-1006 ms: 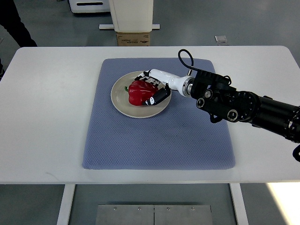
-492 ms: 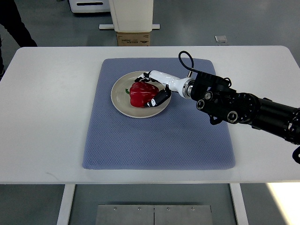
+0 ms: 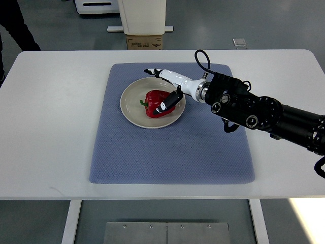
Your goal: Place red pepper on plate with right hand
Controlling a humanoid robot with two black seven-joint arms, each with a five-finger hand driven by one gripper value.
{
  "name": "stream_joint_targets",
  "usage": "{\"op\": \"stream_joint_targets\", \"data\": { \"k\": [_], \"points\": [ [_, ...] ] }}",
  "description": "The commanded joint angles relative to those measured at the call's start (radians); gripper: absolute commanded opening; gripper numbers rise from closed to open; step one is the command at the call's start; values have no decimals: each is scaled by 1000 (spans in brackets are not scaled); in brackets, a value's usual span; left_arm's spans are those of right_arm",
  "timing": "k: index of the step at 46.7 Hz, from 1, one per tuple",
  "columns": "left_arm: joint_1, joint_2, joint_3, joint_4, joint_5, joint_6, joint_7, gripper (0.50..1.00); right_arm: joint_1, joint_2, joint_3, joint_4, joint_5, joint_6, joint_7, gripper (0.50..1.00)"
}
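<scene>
A white table (image 3: 51, 132) carries a blue-grey woven mat (image 3: 172, 152) with rounded corners, and on the mat's far-left part sits a round, cream-coloured plate (image 3: 131, 104). The red pepper (image 3: 155, 96) lies on the plate, glossy and lobed, its green stem pointing left. The right hand (image 3: 170, 87) reaches in from the right on a bulky black arm (image 3: 264, 114) with a looped black cable; its white fingers (image 3: 155, 71) are spread above the plate's far rim and hold nothing, while a dark-tipped thumb lies against the pepper's right side, hiding part of it. Beyond the table stand a white pedestal (image 3: 142, 15) and a brown cardboard box (image 3: 144, 41), the box partly cut off by the table's edge. A person's dark trouser leg (image 3: 18, 23) shows at the top left corner.
</scene>
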Motion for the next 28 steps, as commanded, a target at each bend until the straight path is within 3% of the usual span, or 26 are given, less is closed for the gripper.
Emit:
{"op": "stream_joint_targets", "data": {
  "k": [1,28],
  "points": [
    [0,0,0,0,0,0,0,1000,-4,-8,31,0,2,0,1,998],
    [0,0,0,0,0,0,0,1000,-106,-199,279,9,144,-3,0,998]
  ]
}}
